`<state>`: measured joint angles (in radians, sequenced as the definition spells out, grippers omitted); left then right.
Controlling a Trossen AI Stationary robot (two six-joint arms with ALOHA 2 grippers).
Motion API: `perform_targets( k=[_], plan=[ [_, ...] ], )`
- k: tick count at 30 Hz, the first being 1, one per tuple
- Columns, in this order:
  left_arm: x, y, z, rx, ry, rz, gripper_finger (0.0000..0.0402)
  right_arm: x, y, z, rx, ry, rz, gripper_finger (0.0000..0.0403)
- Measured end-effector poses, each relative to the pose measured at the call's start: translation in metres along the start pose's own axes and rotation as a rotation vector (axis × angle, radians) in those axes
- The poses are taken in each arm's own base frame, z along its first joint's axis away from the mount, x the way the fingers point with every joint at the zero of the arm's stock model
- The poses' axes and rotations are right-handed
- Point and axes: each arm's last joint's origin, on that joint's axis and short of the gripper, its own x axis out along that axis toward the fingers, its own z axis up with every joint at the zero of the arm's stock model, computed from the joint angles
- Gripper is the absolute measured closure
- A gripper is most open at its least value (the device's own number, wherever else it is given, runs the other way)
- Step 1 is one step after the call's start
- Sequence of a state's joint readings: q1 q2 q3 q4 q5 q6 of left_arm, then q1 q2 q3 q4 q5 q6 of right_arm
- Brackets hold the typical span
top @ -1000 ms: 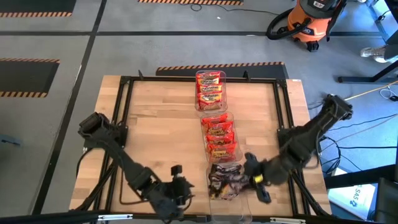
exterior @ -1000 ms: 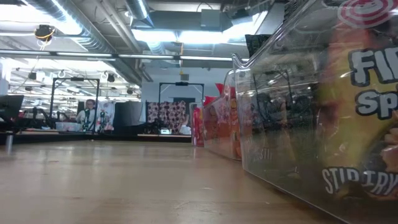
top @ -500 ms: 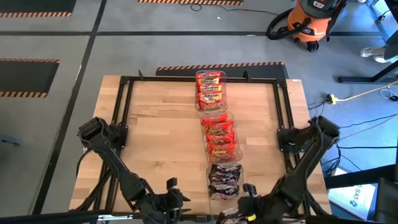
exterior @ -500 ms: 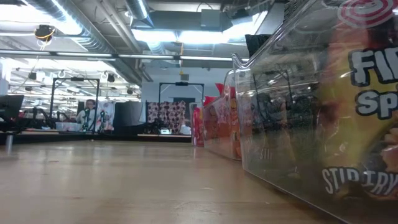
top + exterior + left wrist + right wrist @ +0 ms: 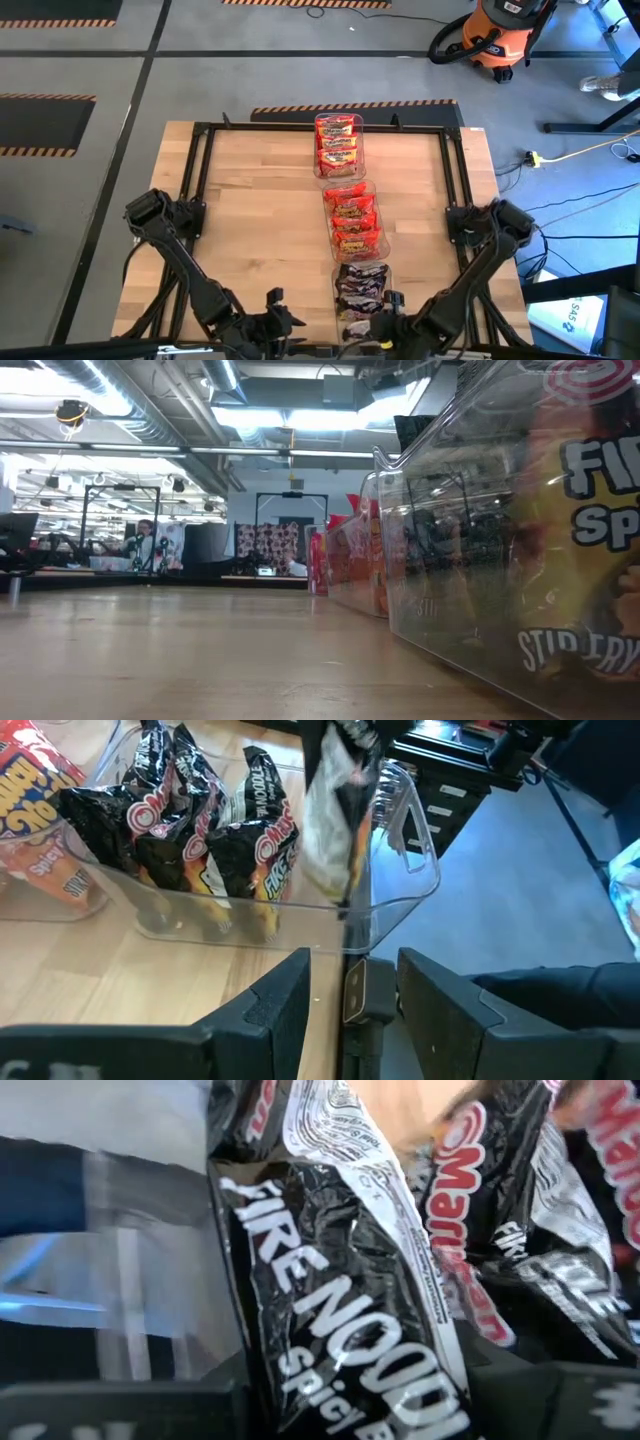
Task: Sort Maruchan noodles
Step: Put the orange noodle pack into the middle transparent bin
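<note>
Three clear bins stand in a row down the table's middle. The far bin (image 5: 338, 143) holds red-yellow Maruchan noodles, the middle bin (image 5: 351, 218) orange-red ones, the near bin (image 5: 362, 290) black ones (image 5: 190, 830). My right gripper (image 5: 385, 322) is at the near bin's near end, shut on a black packet (image 5: 360, 1310). My left gripper (image 5: 355, 1000) stands open by the table's near edge, left of that bin, with nothing between its fingers. In the low view the near bin (image 5: 500, 560) fills the right side and no gripper shows. My right gripper pinches the black packet between its two fingers by its upper end (image 5: 342, 745), coming slanting down from above. The packet hangs upright below the fingers, its lower end (image 5: 340, 895) down at the near bin's near wall. Whether that end rests on anything, I cannot tell.
A black metal frame (image 5: 200, 190) runs around the wooden tabletop. Bare wood lies left (image 5: 260, 210) and right (image 5: 420, 210) of the bin row. An orange shop vacuum (image 5: 490, 35) stands on the floor beyond the far right corner.
My right gripper has swung from the near bin's right side toward the table's near edge and down, tipping steeper, carrying the black packet to the bin's near end. My left gripper has slid a little toward the near edge and then kept still.
</note>
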<state>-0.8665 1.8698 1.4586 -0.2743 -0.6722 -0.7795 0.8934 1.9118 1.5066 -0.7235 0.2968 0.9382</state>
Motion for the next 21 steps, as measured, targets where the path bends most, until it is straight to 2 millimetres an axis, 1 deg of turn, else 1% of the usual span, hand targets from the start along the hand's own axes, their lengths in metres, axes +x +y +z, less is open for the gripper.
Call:
perform_targets(
  k=[4, 9, 12, 15, 17, 21],
  plan=[
    [0.0, 0.0, 0.0, 0.0, 0.0, 0.0, 0.0257, 0.013, -0.002, -0.003, -0.002, 0.021, -0.042, 0.0283],
    [0.0, 0.0, 0.0, 0.0, -0.001, 0.001, 0.0257, 0.034, -0.004, -0.007, -0.002, 0.08, -0.064, 0.0283],
    [0.0, 0.0, 0.0, -0.001, -0.001, 0.002, 0.0257, 0.046, -0.004, -0.008, 0.003, 0.068, -0.083, 0.0283],
    [0.0, 0.0, 0.0, -0.001, -0.001, 0.002, 0.0257, 0.053, -0.005, -0.007, 0.013, 0.063, -0.083, 0.0279],
    [0.0, 0.0, 0.0, -0.001, -0.001, 0.002, 0.0257, 0.055, -0.006, -0.006, 0.027, 0.074, -0.077, 0.0265],
    [0.001, 0.001, 0.001, -0.004, 0.004, -0.002, 0.0257, 0.056, -0.007, -0.004, 0.039, 0.097, -0.064, 0.0218]
  ],
)
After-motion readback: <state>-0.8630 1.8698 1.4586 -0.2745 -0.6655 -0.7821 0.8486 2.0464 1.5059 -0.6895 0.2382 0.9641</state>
